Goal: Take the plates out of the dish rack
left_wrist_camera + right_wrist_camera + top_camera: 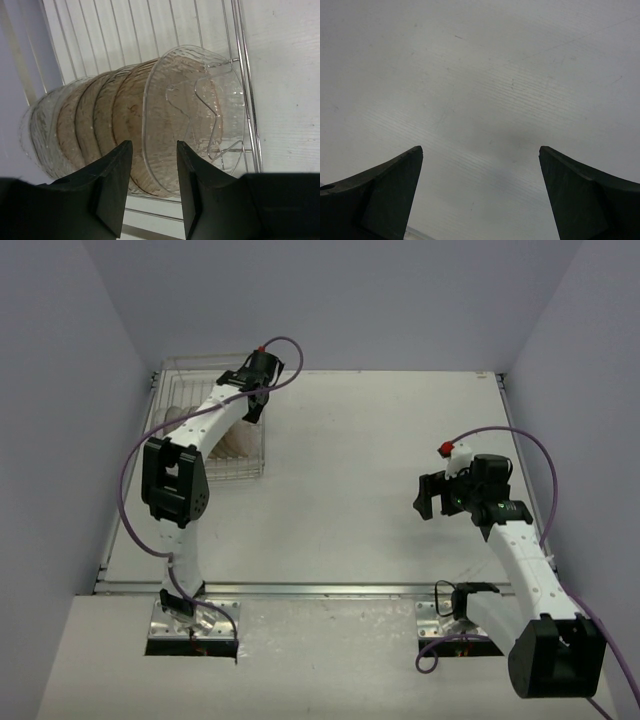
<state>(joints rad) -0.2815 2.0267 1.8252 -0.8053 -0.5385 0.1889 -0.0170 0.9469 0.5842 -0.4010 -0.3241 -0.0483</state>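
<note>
While the wide white counter (pixel 380 470) lies open across its middle and right, the work is crowded into the far left corner, where the dish rack (pixel 200 362) stands close against the left wall (pixel 60 420). The left arm (pixel 215 420) reaches out over it. The right arm (pixel 520 560) hangs above bare counter well to the right, its right hand (pixel 481 148) released, spread wide and holding nothing.

Inside the rack the plates (pixel 95 125) stand on edge in a tight row. I see none out on the counter, so I judge the unloading is at its first pick. The left hand (pixel 154 145) has its fingers (pixel 112 190) on either side of the rim of the clearest plate (pixel 200 110), at the right end of the row. They stand partly apart, and I cannot tell whether they pinch it. Next, I think, it wants a firm clench and a straight lift, since the next plate leans just behind and the rack's raised wire side (pixel 246 100) runs just beside. Room to set it down lies to the right.
</note>
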